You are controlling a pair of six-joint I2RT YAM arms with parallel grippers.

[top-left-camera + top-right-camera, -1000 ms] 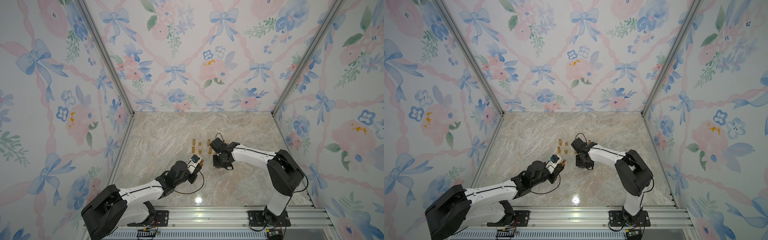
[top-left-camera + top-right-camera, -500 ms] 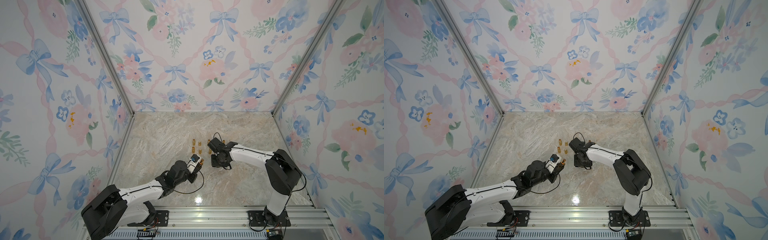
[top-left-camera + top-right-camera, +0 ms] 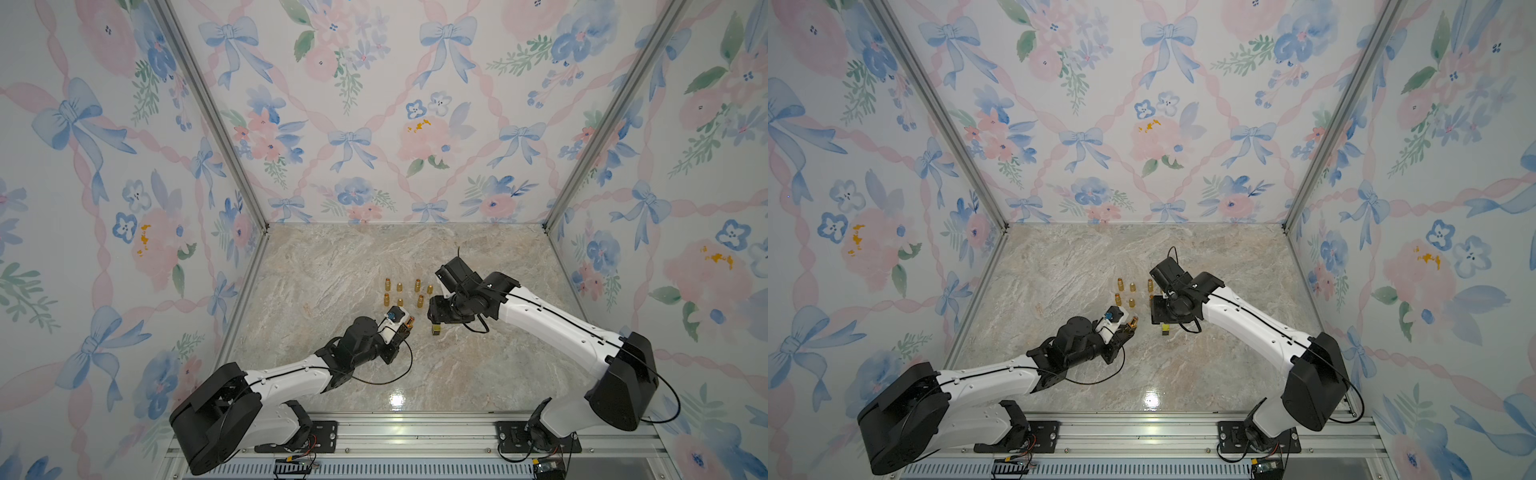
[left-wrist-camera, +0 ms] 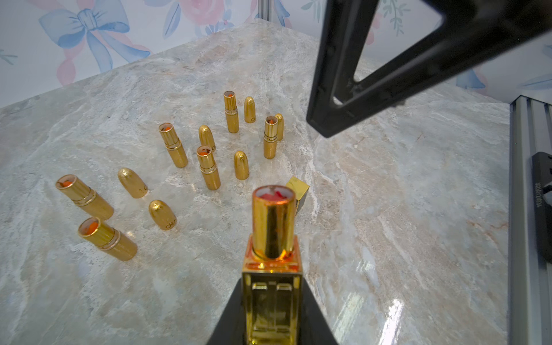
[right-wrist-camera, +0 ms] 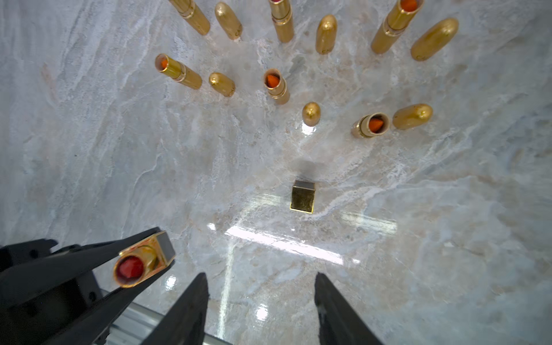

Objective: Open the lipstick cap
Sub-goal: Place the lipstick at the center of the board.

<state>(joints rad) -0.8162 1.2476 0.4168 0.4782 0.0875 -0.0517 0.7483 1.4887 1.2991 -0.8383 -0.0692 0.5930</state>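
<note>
The left fingers [image 5: 83, 254] pinch the uncapped lipstick [image 4: 273, 227] by its square base, its red tip bare and pointing away from them. The right fingers [image 5: 185, 310] stand spread and empty. The square cap [image 5: 302, 197] sits upright on the bench [image 5: 448, 239] well below their tips, touching neither. A low sweep of the spread fingers could topple the cap or the other lipsticks [image 5: 276, 86] farther out. A slack pinch could drop the tube and smear it.
</note>
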